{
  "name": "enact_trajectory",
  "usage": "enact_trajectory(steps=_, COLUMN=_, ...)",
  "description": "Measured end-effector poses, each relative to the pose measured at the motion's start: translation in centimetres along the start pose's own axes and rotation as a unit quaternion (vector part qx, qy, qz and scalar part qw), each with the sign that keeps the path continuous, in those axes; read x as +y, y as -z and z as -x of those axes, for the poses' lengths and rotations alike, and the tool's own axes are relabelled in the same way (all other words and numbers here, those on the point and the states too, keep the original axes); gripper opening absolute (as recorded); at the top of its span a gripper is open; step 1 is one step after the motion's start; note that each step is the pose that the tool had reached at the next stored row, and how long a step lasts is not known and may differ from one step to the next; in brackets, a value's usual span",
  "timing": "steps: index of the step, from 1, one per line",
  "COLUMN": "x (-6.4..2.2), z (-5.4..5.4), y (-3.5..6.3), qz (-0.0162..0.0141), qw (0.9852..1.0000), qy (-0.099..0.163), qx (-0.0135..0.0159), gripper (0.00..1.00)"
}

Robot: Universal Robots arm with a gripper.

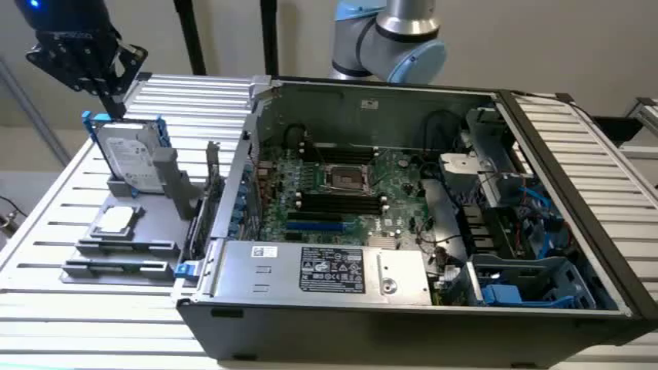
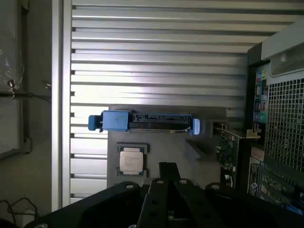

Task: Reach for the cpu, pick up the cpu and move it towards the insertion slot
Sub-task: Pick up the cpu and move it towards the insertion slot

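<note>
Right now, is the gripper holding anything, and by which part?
Nothing is held. The gripper hangs above the hard drive; the chip lies untouched on the grey tray.

Cpu (image 1: 116, 218): silver-grey metal lid, dull sheen
Insertion slot (image 1: 347, 179): shiny bare metal frame, set in a green lacquered circuit board (image 1: 399, 171)
Hard drive (image 1: 132, 158): satin metal face, blue plastic frame
Table (image 1: 52, 202): ribbed bare aluminium, glaring where lit
Gripper (image 1: 111, 106): black, matt
Holder (image 1: 119, 268): grey matt plastic
Computer case (image 1: 411, 327): dark matt sheet metal
</note>
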State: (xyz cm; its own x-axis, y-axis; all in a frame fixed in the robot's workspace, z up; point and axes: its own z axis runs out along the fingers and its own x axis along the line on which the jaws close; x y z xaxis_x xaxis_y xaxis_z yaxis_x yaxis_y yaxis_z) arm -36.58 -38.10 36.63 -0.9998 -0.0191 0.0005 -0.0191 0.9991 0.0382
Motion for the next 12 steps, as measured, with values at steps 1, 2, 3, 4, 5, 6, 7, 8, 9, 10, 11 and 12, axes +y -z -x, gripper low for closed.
enact_trajectory(steps=1, x=0.0, z=0.0, y=0.0, qz=0.0, qw=1.0, qy=0.0, qx=0.0, gripper=0.11)
enact_trajectory(steps=2, x=0.0, z=0.0, y=0.0, qz=0.0, qw=1.0, qy=0.0, qx=0.0, gripper=0.11)
enact_trajectory(steps=3, x=0.0, z=0.0, y=0.0, qz=0.0, qw=1.0, qy=0.0, qx=0.0, gripper=0.11)
enact_trajectory(steps=4, x=0.0, z=0.0, y=0.0, qz=0.0, qw=1.0, qy=0.0, qx=0.0, gripper=0.11)
enact_trajectory(steps=5, x=0.0, z=0.0, y=0.0, qz=0.0, qw=1.0, qy=0.0, qx=0.0, gripper=0.11)
enact_trajectory(steps=6, x=0.0, z=0.0, y=0.0, qz=0.0, qw=1.0, qy=0.0, qx=0.0, gripper=0.11)
enact_trajectory(steps=7, x=0.0, z=0.0, y=0.0, qz=0.0, qw=1.0, qy=0.0, qx=0.0, gripper=0.11)
enact_trajectory(steps=8, x=0.0, z=0.0, y=0.0, qz=0.0, qw=1.0, qy=0.0, qx=0.0, gripper=0.11)
enact_trajectory(steps=9, x=0.0, z=0.0, y=0.0, qz=0.0, qw=1.0, qy=0.0, qx=0.0, gripper=0.11)
enact_trajectory(steps=10, x=0.0, z=0.0, y=0.01, qz=0.0, qw=1.0, qy=0.0, qx=0.0, gripper=0.11)
enact_trajectory(steps=11, x=0.0, z=-0.02, y=0.02, qz=-0.0001, qw=1.0, qy=0.0, qx=0.0002, gripper=0.11)
enact_trajectory(steps=12, x=-0.01, z=-0.11, y=0.03, qz=-0.0001, qw=1.0, qy=0.0, qx=0.0003, gripper=0.11)
